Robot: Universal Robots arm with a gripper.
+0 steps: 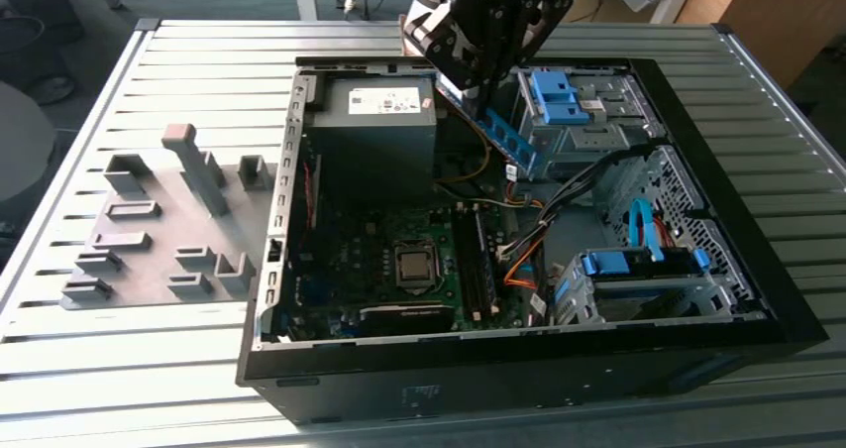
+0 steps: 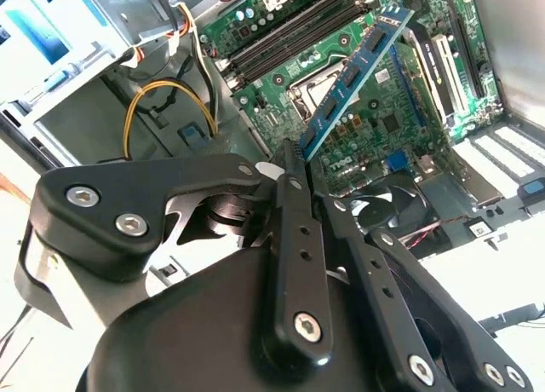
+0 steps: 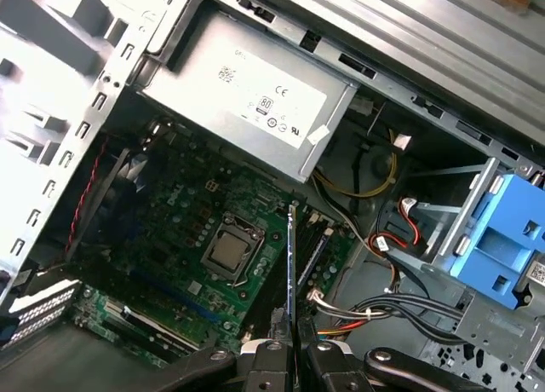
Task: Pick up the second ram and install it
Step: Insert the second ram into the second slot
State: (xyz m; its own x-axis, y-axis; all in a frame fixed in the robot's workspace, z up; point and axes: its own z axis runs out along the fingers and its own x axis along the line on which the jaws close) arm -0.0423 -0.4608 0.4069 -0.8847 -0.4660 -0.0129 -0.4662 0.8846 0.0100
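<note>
My gripper [image 1: 484, 99] hangs over the back of the open computer case [image 1: 284, 299], shut on the second ram [image 1: 513, 141], a thin blue board with dark chips. In the second wrist view the second ram [image 2: 353, 77] sticks out slanted from the black fingers [image 2: 289, 166], above the green motherboard [image 2: 375, 128] and clear of it. The first wrist view shows the second ram [image 3: 290, 264] edge-on between the fingertips [image 3: 271, 348], above the black memory slots [image 3: 317, 245] beside the processor socket [image 3: 228, 251]. In the exterior view the memory slots [image 1: 478, 260] lie well below and in front of the stick.
A grey plate with holder blocks [image 1: 158, 235] lies on the slatted table at the exterior view's left. Inside the case stand the power supply [image 1: 376, 121], blue drive-bay latches [image 1: 566, 96] [image 1: 635, 263], and loose cables [image 1: 529, 240] close to the slots.
</note>
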